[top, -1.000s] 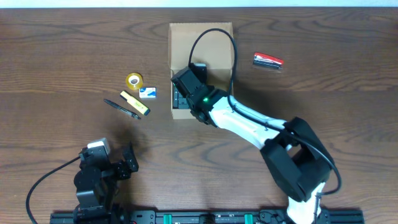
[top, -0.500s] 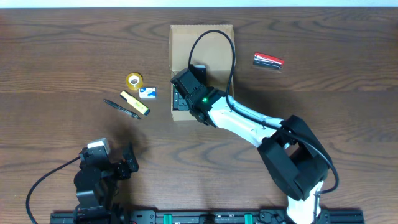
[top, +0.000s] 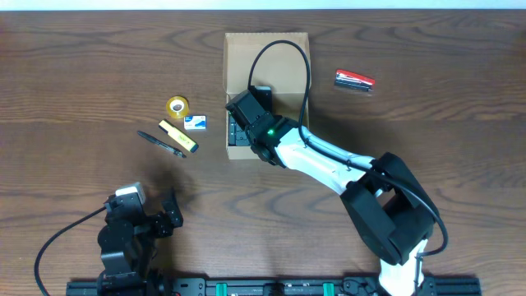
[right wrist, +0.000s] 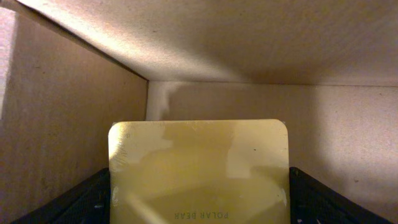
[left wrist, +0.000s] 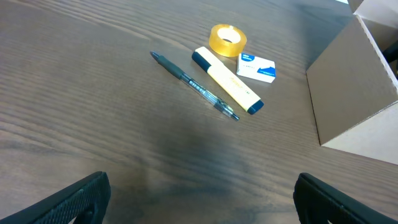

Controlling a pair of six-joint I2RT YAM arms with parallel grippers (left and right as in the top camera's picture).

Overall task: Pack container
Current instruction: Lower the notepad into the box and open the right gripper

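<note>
The container [top: 265, 49] is a tan cardboard box standing open at the back middle of the table, flap lid lying back; the left wrist view catches its side wall [left wrist: 354, 93]. My right gripper [top: 238, 131] reaches down inside it. In the right wrist view a yellow square pad [right wrist: 199, 162] fills the space between the right gripper's [right wrist: 199, 202] black fingers, which touch both its side edges, with the box walls [right wrist: 249, 50] close around. My left gripper [left wrist: 199, 199] hangs open over bare wood at the front left [top: 171, 212].
Left of the box lie a yellow tape roll [top: 177, 106], a small white-and-blue packet [top: 196, 122], a yellow highlighter [top: 178, 136] and a dark pen [top: 160, 144]. A red and black item [top: 354, 80] sits right of the box. The right arm's cable loops over the box.
</note>
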